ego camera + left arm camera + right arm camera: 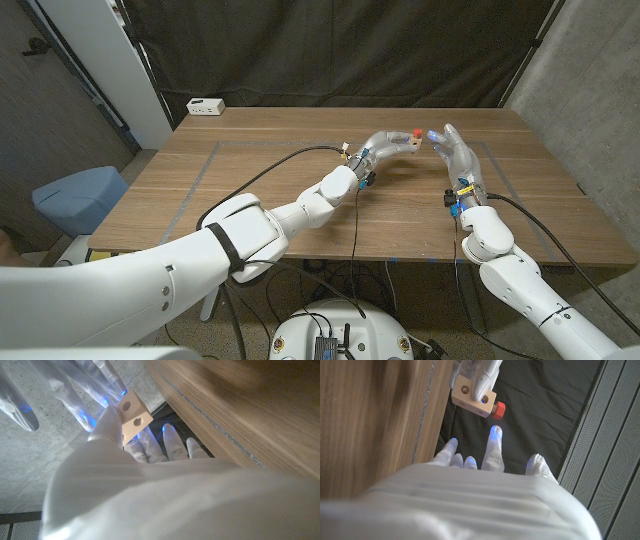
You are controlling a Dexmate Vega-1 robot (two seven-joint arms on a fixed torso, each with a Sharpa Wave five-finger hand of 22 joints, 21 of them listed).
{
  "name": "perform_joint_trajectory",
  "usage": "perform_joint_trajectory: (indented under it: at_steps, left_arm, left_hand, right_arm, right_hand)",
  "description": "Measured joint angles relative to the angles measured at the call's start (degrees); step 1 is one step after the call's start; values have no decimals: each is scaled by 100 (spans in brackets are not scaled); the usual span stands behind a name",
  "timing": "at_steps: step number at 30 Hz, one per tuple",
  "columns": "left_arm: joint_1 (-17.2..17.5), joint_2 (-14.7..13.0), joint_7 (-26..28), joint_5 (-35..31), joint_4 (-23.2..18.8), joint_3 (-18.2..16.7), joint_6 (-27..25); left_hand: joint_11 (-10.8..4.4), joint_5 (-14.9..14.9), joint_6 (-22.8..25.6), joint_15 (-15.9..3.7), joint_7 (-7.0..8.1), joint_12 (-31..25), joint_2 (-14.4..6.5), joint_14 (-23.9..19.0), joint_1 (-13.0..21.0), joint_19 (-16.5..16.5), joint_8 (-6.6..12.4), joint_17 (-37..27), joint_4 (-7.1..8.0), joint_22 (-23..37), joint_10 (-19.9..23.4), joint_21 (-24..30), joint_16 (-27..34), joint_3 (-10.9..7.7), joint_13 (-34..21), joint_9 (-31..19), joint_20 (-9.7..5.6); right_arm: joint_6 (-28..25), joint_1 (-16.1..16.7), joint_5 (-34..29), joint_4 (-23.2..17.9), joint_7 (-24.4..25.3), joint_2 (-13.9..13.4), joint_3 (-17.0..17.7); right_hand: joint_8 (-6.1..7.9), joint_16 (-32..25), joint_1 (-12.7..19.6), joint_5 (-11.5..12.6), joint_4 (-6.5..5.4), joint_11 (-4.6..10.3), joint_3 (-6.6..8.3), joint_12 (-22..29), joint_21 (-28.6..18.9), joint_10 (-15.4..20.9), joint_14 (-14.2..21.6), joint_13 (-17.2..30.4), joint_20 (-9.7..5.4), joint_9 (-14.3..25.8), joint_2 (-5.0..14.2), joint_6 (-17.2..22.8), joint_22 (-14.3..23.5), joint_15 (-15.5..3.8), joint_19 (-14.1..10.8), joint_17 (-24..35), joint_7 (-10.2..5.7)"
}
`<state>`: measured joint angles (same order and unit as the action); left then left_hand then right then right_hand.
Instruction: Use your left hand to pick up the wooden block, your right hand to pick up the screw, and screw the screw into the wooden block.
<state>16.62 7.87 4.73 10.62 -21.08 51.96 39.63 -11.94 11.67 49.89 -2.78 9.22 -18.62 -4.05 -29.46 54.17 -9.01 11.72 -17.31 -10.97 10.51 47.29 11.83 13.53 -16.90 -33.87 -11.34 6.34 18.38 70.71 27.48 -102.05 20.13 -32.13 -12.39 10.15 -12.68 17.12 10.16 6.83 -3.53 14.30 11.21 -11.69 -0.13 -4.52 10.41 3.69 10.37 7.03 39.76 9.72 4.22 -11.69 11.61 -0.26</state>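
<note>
My left hand (383, 145) is raised above the far middle of the table and grips the pale wooden block (472, 396). In the left wrist view the block (132, 415) sticks out past my fingers and shows two round holes. The red screw (499, 410) sits in the block's end, its head pointing up. In the head view the screw (416, 132) is a small red dot between the two hands. My right hand (485, 460) holds nothing; its fingers are spread, and one fingertip is just short of the screw head.
The wooden table (260, 190) has grey tape lines marking a rectangle. A white power strip (205, 106) lies at its far left corner. A black curtain hangs behind. Black cables run along both arms.
</note>
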Motion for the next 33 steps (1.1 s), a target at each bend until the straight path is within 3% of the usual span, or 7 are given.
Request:
perform_joint_trajectory:
  at_steps: [16,33]
  left_arm:
    - [-11,4,-31,-12,-3,9,12]
    - [-37,7,-62,-2,-3,18,-88]
  left_hand:
    - [6,-2,0,0,0,-11,0,0,0,0,0,-13,0,0,39,32,0,0,4,4,0]
    - [7,-21,0,-20,0,-31,1,-21,0,0,0,-12,0,0,37,32,0,0,1,-1,0]
  right_arm:
    - [-164,-128,182,19,-355,-172,2]
    - [-244,-298,337,120,-675,-310,-95]
  right_hand:
    - [-66,128,-252,0,-49,-66,-49,-86,113,-586,-387,-2,106,0,-79,-1032,0,179,356,53,-110]
    - [-66,173,-347,0,-97,-47,-97,-129,113,-829,-493,-2,174,-25,-45,-1279,0,222,546,53,-128]
